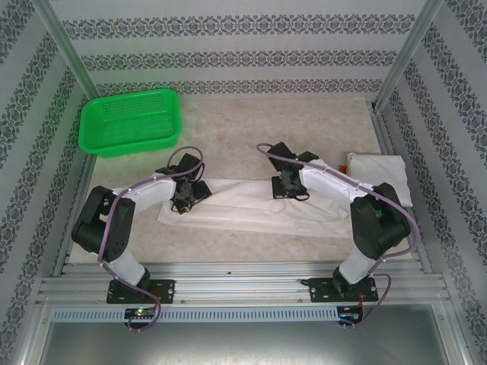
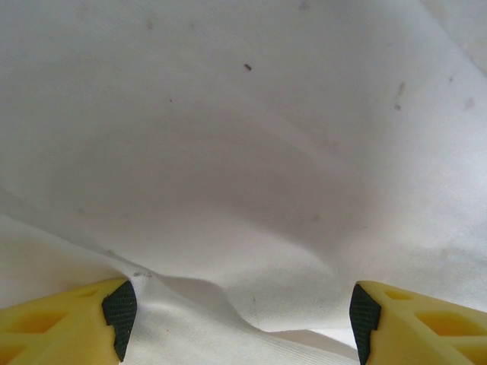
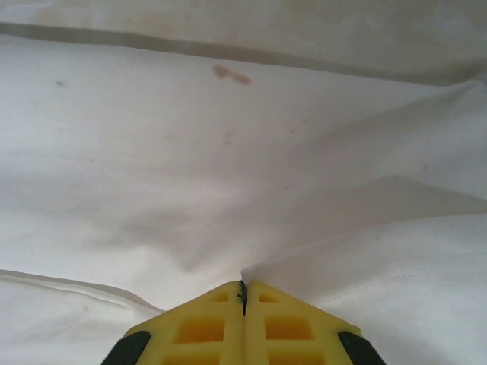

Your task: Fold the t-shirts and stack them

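Roughly mid-table, a white t-shirt (image 1: 243, 204) lies flattened into a long strip, running left to right, closer to the near edge than the far one. Left gripper (image 1: 185, 196) sits down on the strip's left end. Left wrist view: fingers spread wide, black pads (image 2: 119, 308) apart, wrinkled cloth between and beyond them, nothing gripped. Right gripper (image 1: 287, 188) is at the strip's far edge, right of centre. Right wrist view: yellow fingers (image 3: 205, 328) pressed together, pinching a raised ridge of the t-shirt at the tips. Folded t-shirts (image 1: 380, 169) sit stacked at the table's (image 1: 251, 122) right edge, with an orange-red bit showing on the left side. Green basket (image 1: 131, 147) is at the far left corner.
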`<state>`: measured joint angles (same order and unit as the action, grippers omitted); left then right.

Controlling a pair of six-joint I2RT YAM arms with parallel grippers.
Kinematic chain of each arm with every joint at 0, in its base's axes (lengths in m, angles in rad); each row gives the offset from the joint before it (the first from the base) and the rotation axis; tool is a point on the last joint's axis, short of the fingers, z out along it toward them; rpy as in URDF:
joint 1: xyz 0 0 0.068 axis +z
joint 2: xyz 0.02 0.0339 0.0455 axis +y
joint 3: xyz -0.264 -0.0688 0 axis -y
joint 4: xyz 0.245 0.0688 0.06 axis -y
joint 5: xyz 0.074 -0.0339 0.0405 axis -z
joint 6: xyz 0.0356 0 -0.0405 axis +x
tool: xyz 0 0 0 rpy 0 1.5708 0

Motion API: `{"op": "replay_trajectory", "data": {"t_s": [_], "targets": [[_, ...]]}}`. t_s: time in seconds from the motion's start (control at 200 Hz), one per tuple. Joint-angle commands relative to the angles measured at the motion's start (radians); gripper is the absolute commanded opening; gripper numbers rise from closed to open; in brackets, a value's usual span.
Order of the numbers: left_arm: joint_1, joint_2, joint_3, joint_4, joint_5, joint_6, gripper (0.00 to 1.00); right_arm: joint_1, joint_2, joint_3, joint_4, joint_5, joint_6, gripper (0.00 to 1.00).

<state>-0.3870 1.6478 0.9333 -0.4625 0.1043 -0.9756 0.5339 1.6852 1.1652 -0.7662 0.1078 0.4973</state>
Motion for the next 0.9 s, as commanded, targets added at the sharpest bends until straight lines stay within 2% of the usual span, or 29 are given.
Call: {"op": "replay_trajectory", "data": {"t_s": [0.0, 0.07, 0.155, 0.25, 0.335, 0.405, 0.48, 0.694, 0.779, 0.894], "targets": [[-0.003, -0.005, -0.019, -0.016, -0.011, 0.01, 0.76, 0.008, -0.003, 0.018, -0.026, 0.021, -0.008, 0.23], [-0.003, -0.006, -0.018, -0.013, -0.011, 0.015, 0.76, 0.003, -0.051, 0.003, -0.02, 0.055, -0.011, 0.49], [-0.004, -0.008, -0.017, 0.0, -0.009, 0.023, 0.76, -0.018, -0.134, -0.045, 0.014, 0.099, 0.008, 0.57], [-0.003, -0.004, -0.027, 0.019, -0.013, 0.033, 0.76, -0.09, -0.223, -0.145, 0.089, 0.098, 0.083, 0.59], [0.013, 0.016, -0.034, 0.018, -0.01, 0.041, 0.77, -0.193, -0.273, -0.275, 0.201, -0.01, 0.194, 0.59], [0.034, 0.023, -0.053, 0.024, 0.002, 0.04, 0.76, -0.265, -0.28, -0.364, 0.297, -0.089, 0.265, 0.6], [0.043, 0.009, -0.081, 0.033, 0.0, 0.04, 0.77, -0.294, -0.255, -0.389, 0.344, -0.101, 0.285, 0.6], [0.043, -0.049, -0.206, 0.066, 0.072, 0.016, 0.79, -0.307, -0.041, -0.263, 0.348, -0.054, 0.242, 0.62], [0.043, -0.092, -0.258, 0.038, 0.077, 0.01, 0.79, -0.302, 0.071, -0.156, 0.332, -0.07, 0.22, 0.63], [0.04, -0.147, -0.308, 0.017, 0.102, -0.001, 0.79, -0.284, 0.206, 0.028, 0.278, -0.02, 0.172, 0.63]]}}
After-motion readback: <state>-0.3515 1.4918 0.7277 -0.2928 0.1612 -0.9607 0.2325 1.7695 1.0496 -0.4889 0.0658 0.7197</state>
